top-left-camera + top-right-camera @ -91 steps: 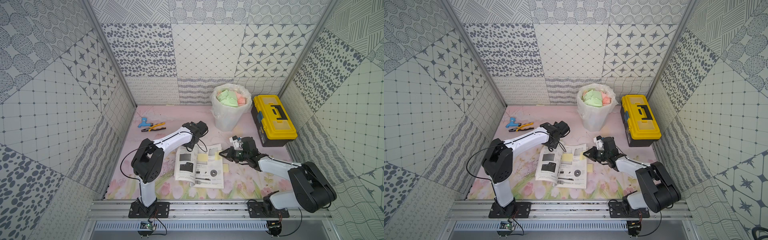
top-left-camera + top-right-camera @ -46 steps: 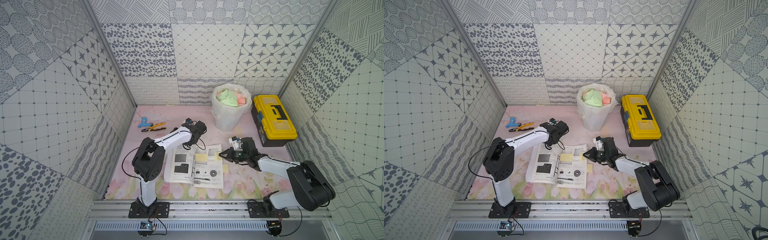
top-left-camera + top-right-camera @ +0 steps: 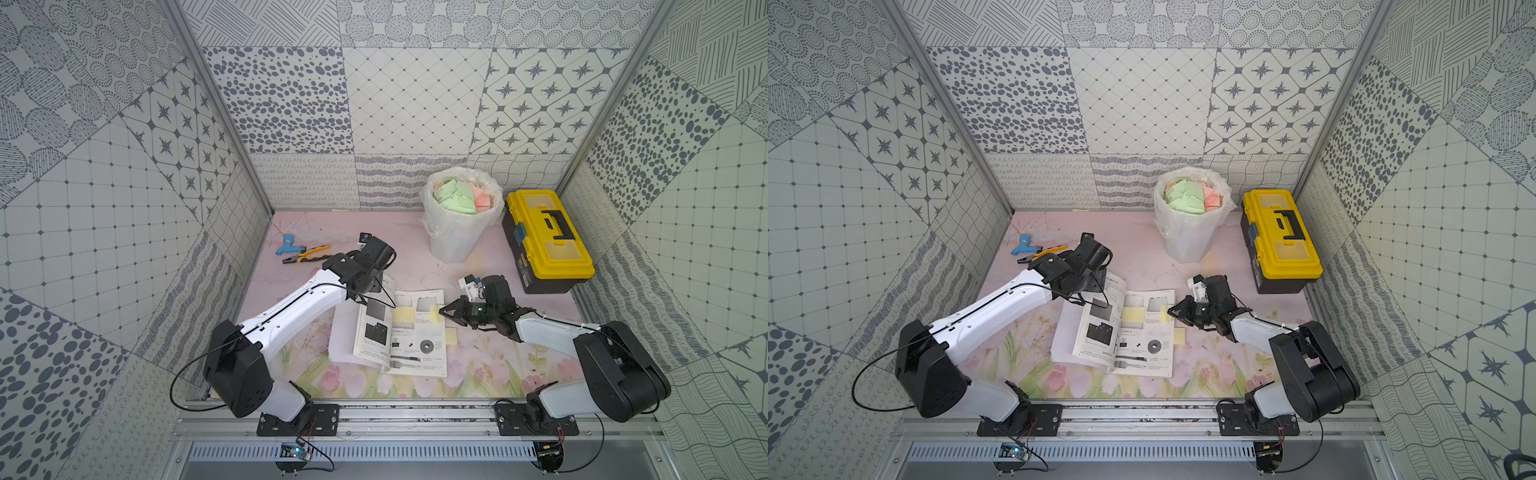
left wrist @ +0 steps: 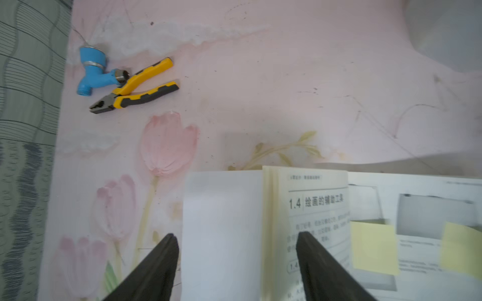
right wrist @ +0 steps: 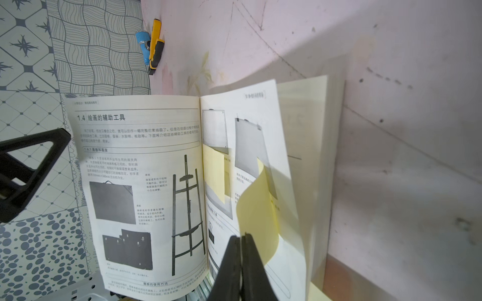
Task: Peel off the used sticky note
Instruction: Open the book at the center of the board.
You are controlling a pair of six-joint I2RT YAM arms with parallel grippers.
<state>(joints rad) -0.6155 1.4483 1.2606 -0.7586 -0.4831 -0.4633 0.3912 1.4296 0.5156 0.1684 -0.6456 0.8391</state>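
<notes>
Yellow sticky note (image 5: 257, 208) pinched at one end and curling up off the right-hand page of the open book (image 5: 146, 161).

Right fingers (image 5: 234, 260) are pressed together on the note's lifted end, while its other end lies stuck flat on the page, so its length runs along the page's outer margin. Left fingers (image 4: 156, 260) stand spread, holding nothing, over the book's left side. A second note (image 3: 404, 324) sits flat near the spine, just beside the lifted one. Bare pink worktop (image 3: 415, 257) lies open behind the book up to the lined bin (image 3: 459, 237). The yellow toolbox (image 3: 546, 239) stands by the right wall, and the pliers (image 3: 307, 253) lie well apart by the left wall.
</notes>
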